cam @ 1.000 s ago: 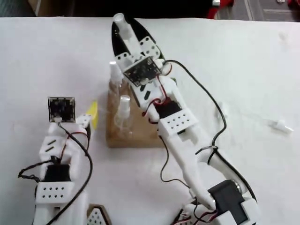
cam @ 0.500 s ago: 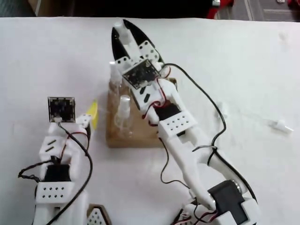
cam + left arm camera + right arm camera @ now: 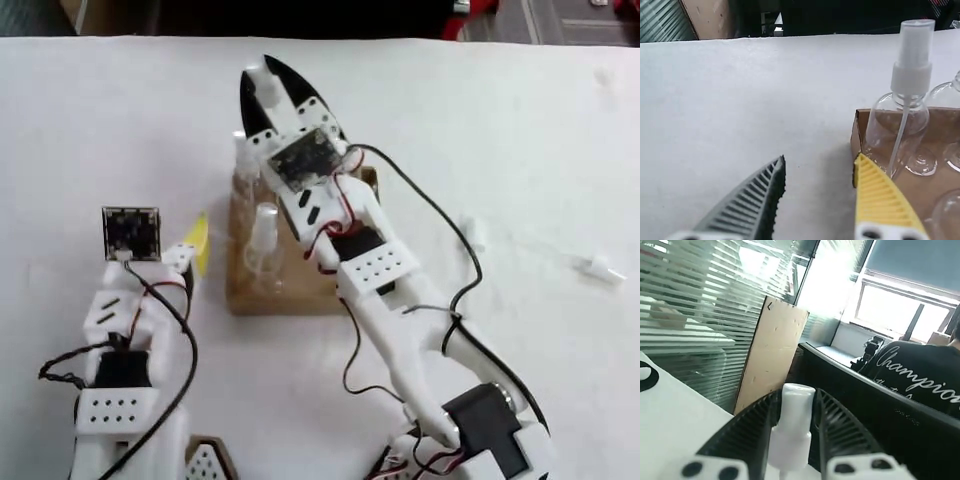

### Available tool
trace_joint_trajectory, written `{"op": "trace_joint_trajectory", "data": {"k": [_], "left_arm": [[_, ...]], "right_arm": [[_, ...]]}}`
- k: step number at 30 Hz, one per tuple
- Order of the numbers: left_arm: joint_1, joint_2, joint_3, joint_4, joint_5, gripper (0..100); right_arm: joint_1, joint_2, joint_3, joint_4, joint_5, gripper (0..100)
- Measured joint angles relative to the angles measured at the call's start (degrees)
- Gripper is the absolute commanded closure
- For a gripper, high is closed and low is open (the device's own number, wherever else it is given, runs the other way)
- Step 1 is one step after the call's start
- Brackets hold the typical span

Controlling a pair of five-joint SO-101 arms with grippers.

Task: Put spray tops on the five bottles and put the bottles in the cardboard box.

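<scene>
Holds a white spray top [image 3: 792, 425] clamped between the jaws of the right gripper [image 3: 259, 71], raised near the far end of the cardboard box [image 3: 270, 300].
Rests the left gripper [image 3: 817, 162], jaws apart and empty, just beside the box, with capped clear bottles [image 3: 900, 107] standing inside.

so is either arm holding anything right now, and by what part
The right gripper has its jaws shut on a white spray top, around its head. The left gripper is open and holds nothing.
</scene>
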Motion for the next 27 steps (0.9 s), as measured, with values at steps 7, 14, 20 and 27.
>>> {"op": "trace_joint_trajectory", "data": {"k": [7,14,20,27], "left_arm": [[0.0,0.0,0.0,0.0,0.0,79],[0.0,0.0,0.0,0.0,0.0,79],[0.0,0.0,0.0,0.0,0.0,79],[0.0,0.0,0.0,0.0,0.0,79]], "right_arm": [[1.5,0.0,0.1,0.0,-4.6,98.3],[2.8,0.0,3.6,0.0,-4.9,98.3],[3.0,0.0,5.7,0.0,-5.1,98.3],[3.0,6.3,6.0,-5.0,-5.2,98.3]]}}
